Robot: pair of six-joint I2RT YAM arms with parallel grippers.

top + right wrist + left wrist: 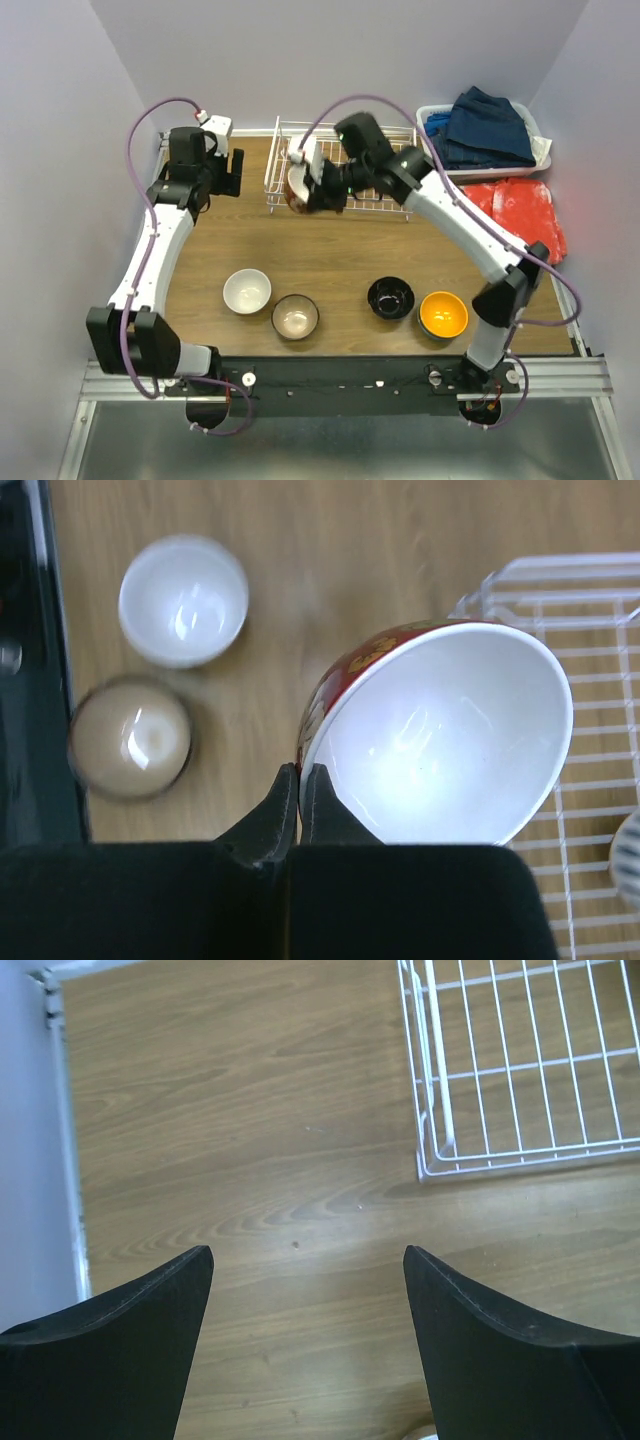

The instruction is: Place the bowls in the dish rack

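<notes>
Right, my right gripper (298, 780) is clamped on the rim of the round bowl, red and patterned outside, glossy white inside (440, 740), and I'm holding it tilted at the corner of the white wire-grid dish rack (283, 140) in the upper middle of the top view. It's over the rack's edge, not set down, so I'd call this one half loaded.

My left gripper (308, 1252) hangs with its fingers wide apart over bare wooden table (250, 1140), holding nothing, with the rack's corner in the upper right of its view.

What's left? By my count four bowls sit in a row low in the top view: the small white bowl (246, 291), the tan-brown bowl (295, 316), the glossy black bowl (390, 297) and the bright orange bowl (443, 314). So most of the job lies ahead.

Only the top view shows the black and orange ones; my right wrist view catches just the white and the tan at its left. That wrist view alone shows my pinch on the rim, plus a pale scrap at its right edge inside the rack, too cut off to name. My left wrist view shows that end of the rack as bare wire.
</notes>
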